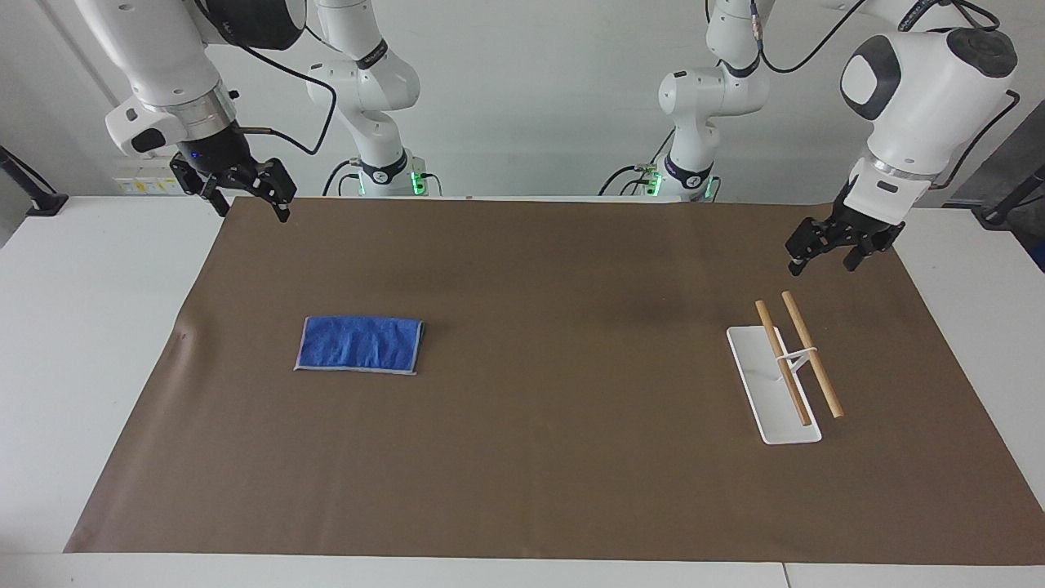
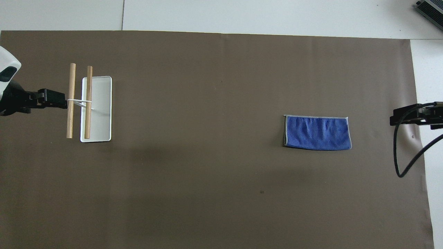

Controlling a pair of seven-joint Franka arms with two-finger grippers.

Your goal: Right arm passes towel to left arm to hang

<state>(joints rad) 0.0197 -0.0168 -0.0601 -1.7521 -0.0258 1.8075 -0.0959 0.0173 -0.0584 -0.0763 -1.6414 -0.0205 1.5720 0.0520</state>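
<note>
The blue towel lies flat on the brown mat, toward the right arm's end of the table; it also shows in the overhead view. My right gripper, with its looping black cable, hangs open and empty in the air over the middle of the mat's edge at the right arm's end, apart from the towel; it shows at the edge of the overhead view. My left gripper is open and empty, raised over the mat beside the rack, and shows in the overhead view too.
A rack with a white base and two raised wooden rods stands toward the left arm's end; the overhead view shows its base and rods. White table surrounds the mat.
</note>
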